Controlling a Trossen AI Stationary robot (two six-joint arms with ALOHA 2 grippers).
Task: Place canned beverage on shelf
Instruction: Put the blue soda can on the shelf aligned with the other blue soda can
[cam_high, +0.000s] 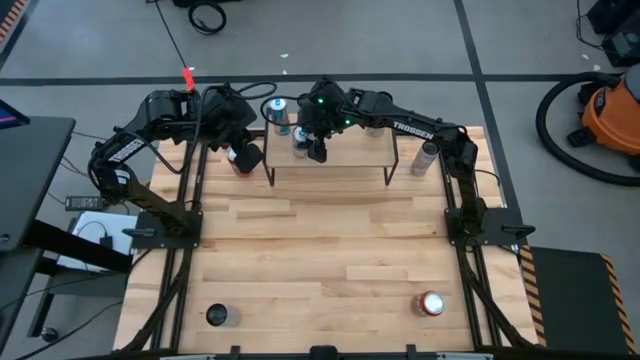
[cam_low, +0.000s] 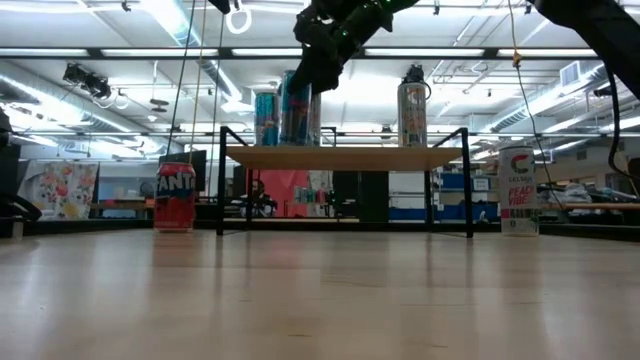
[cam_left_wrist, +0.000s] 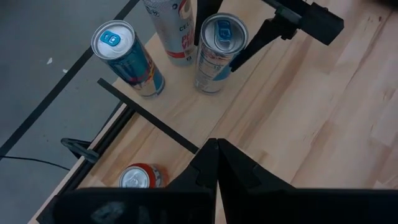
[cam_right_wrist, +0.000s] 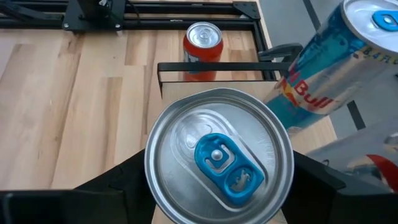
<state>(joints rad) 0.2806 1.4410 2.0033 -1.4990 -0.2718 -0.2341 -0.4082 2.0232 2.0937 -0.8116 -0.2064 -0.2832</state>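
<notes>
The shelf (cam_high: 350, 160) stands at the table's far side. On its left end stand a blue Red Bull can (cam_left_wrist: 127, 59), a white can (cam_left_wrist: 169, 31) and a silver can with a blue tab (cam_left_wrist: 217, 53). My right gripper (cam_left_wrist: 225, 31) reaches down from the far right, its fingers around the silver can's upper part. My left gripper (cam_left_wrist: 217, 163) hangs shut and empty above the shelf's left end, over a red Fanta can (cam_left_wrist: 140, 177) that stands on the table. My right gripper has the silver can's upper wall (cam_right_wrist: 155, 186) between its two fingers, one on each side just below the rim. No gap shows between fingers and can. The fingers slant down from the far right. The can is upright, its base on the shelf (cam_low: 345, 157).
A tall silver can (cam_low: 413, 110) stands on the shelf's right part. A white Celsius can (cam_low: 517, 190) stands on the table right of the shelf. Two more cans (cam_high: 220, 315) (cam_high: 431, 304) stand near the table's near edge, with open tabletop between them and the shelf.
</notes>
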